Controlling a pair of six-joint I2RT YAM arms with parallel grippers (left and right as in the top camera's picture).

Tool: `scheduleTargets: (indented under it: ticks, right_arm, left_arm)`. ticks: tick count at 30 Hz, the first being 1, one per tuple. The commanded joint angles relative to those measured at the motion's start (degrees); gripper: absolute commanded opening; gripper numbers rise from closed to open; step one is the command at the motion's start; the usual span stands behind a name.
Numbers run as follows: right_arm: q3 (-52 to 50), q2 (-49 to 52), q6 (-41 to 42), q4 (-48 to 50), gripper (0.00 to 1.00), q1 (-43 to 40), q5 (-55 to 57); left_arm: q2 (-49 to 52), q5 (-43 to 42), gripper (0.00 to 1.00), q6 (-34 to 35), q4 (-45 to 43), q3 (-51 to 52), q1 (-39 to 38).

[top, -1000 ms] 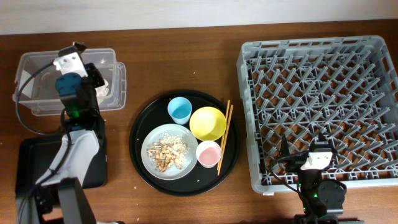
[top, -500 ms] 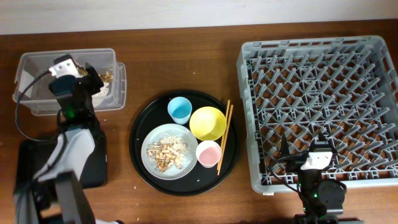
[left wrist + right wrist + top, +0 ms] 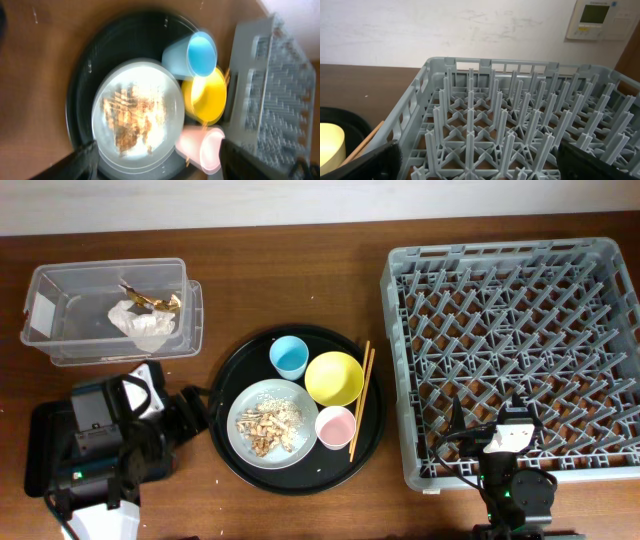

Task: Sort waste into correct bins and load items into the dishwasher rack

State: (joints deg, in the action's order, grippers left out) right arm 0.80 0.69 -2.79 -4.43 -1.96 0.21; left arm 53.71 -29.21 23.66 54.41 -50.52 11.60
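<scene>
One by one, largest first. Found the dishwasher rack at right, with the right gripper at its near edge, spread wide, pinching nothing. Saw the round black tray at centre, bearing the grey plate of crumbs, yellow bowl, blue cup, pink cup and chopsticks. Spotted the clear box far left, holding crumpled paper and wrapper scrap. Noted the shallow black tray near left. Caught the left gripper beside it, splayed, grasping nothing.
</scene>
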Motion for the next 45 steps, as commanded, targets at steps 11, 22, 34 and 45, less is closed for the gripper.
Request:
scheduleTargets:
  ticks: [11,22,34,45]
  right_arm:
    - [-0.48,-0.39,0.04,-0.2,0.99,-0.33,0.31]
    - [-0.48,-0.39,0.04,-0.2,0.99,-0.33,0.31]
    - [-0.48,-0.39,0.04,-0.2,0.99,-0.33,0.31]
    - [-0.48,-0.39,0.04,-0.2,0.99,-0.33,0.31]
  left_arm:
    - [-0.22,1.36,0.76,-3.98,7.39,0.87,-17.2]
    - [-0.2,5.53,0.63,-3.98,7.41,0.87,-26.14]
    - [2.6,8.68,0.99,-5.51,6.47,0.87,-29.81]
    - [9.07,18.58,0.91,-5.75,4.09,0.87,-33.35]
